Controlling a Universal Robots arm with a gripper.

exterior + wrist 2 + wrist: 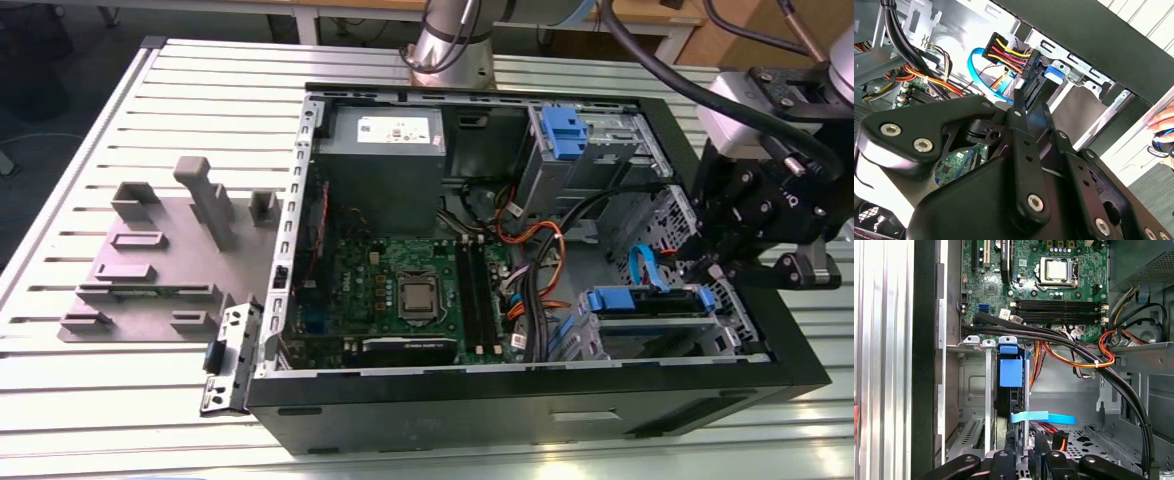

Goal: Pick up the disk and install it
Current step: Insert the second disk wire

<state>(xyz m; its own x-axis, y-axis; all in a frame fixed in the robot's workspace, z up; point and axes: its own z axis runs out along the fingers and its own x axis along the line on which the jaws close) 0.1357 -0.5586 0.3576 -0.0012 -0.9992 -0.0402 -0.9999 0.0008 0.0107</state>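
The disk (625,298) sits in the grey drive cage (661,335) at the case's near corner on the exterior view's right, its blue carrier end facing up. In the first wrist view the disk (1010,372) stands edge-on between the cage walls (974,390). My gripper (683,268) hovers just beyond that end, fingers close together but parted, with nothing visibly clamped. In the second wrist view the gripper (1021,100) points at the blue carrier (1054,70), close to a plug with coloured wires (1009,52). The gripper (1024,452) also lines up with the disk's edge.
A blue flat cable (1044,417) and black and orange wire bundles (1079,360) cross close to the cage. A second cage with a blue clip (574,135), the power supply (387,130) and the motherboard (400,290) fill the case. A grey fixture plate (147,270) lies beside it. A person's hand (1161,117) is nearby.
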